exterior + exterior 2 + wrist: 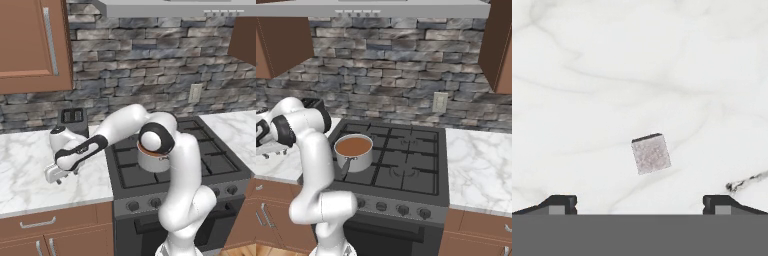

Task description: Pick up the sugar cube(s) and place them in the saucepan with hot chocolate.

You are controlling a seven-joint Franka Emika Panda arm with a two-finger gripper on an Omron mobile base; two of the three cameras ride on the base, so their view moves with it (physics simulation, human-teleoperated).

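Hovering low over white marble counter, left of stove: gripper, jaws spread wide, holding nothing. Lying flat on marble between and just ahead of fingertips, touching neither: pale grey cube, slightly rotated. Sitting on front-left burner: steel saucepan, brown liquid inside, dark handle pointing toward stove front. Standing at counter's rear against stone wall: black toaster. Mounted above counter: wooden cabinet. Second cube: cannot tell.
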